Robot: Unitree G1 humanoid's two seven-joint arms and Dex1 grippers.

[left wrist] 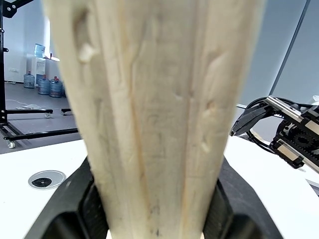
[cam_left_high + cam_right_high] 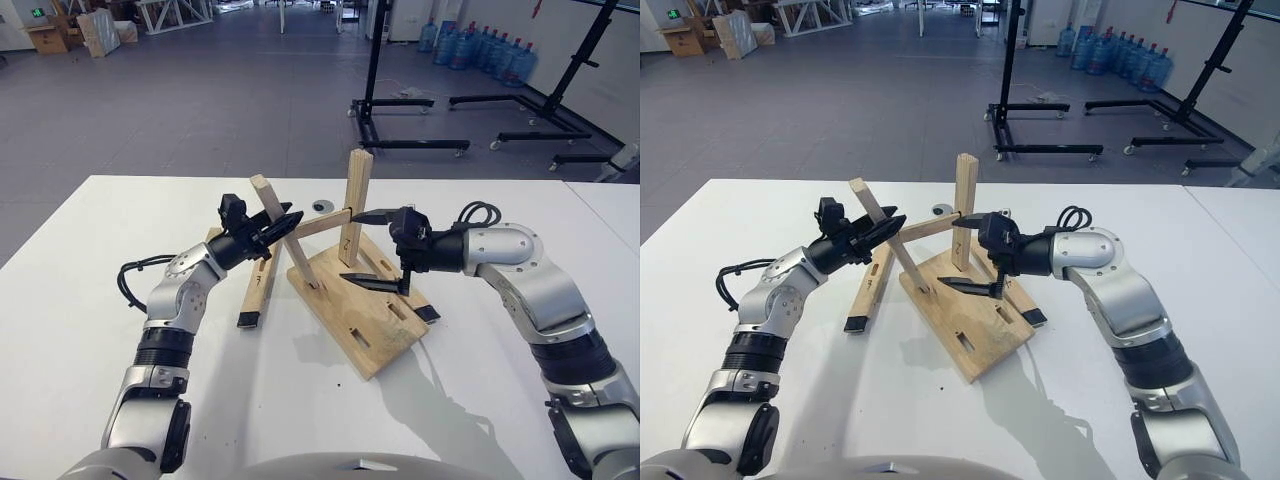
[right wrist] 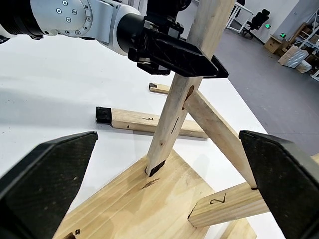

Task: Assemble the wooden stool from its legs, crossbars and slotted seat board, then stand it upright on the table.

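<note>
Low on one leg [image 3: 234,196], a "2" is burnt.

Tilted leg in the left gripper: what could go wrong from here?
1. The tilted leg leans from the seat board, held by the left gripper; forcing it upright could lever it out or jam it.
2. The crossbar ties it to the upright leg, and the right gripper is open, gripping nothing, so that leg may topple.

Four legs [image 2: 258,288], two crossbars [image 2: 322,223], one slotted seat board [image 2: 372,338]
</note>
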